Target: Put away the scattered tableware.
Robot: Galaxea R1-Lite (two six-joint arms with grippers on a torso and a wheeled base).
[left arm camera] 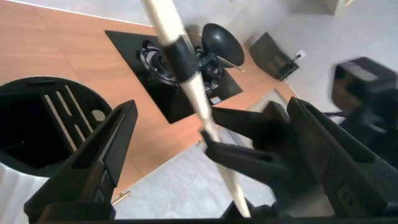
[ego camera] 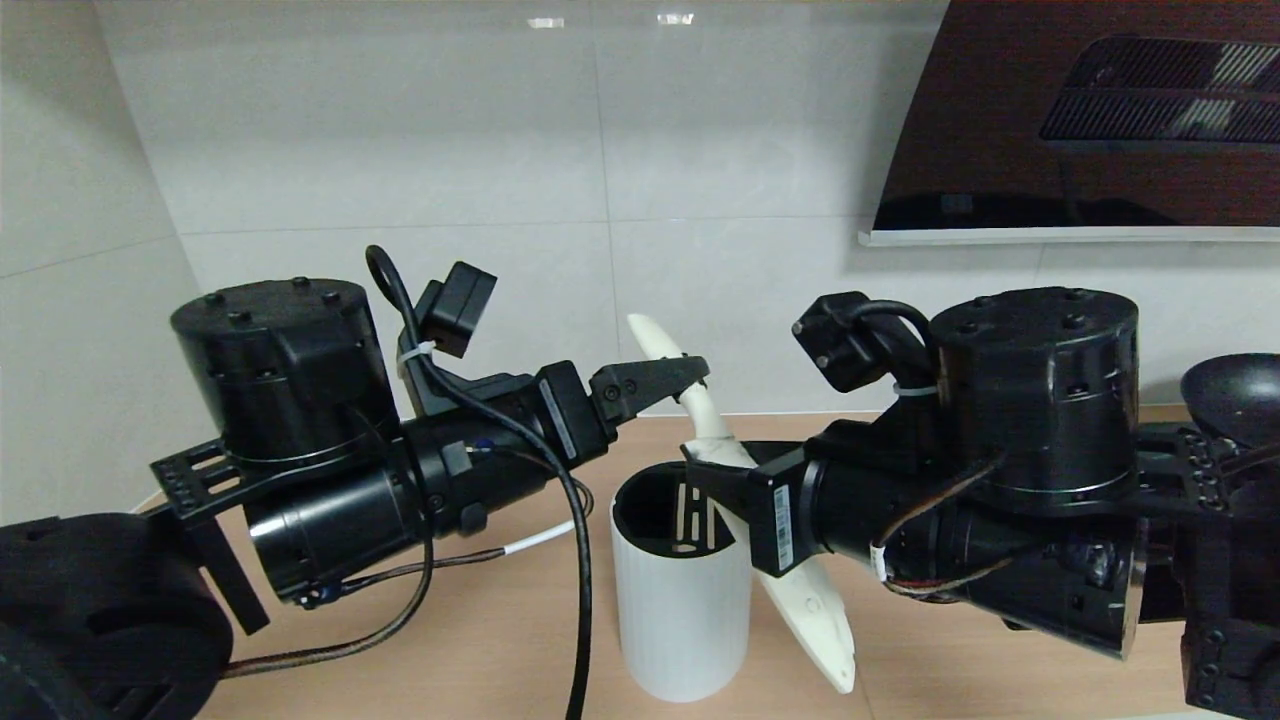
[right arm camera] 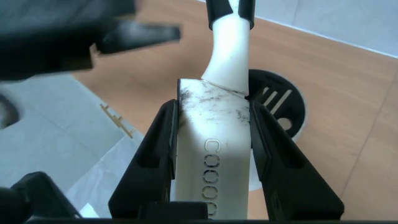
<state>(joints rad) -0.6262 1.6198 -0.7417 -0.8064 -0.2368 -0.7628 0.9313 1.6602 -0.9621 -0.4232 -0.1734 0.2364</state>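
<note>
While the right gripper is clamped on the broad blade of the white spatula, the left gripper stands spread. Its fingers lie on either side of the thin handle and, as far as I can tell, are not pinching it. The spatula hangs in the air, steeply tilted, with the handle up toward the far left and the blade tip down at the near right. That tip sits outside the holder, just right of its wall and below its rim, while the slotted mouth opens just left of the right gripper. So the right arm is nearer, but the blade must rise over the rim and shift left. The left gripper looks placed to take the handle first.
</note>
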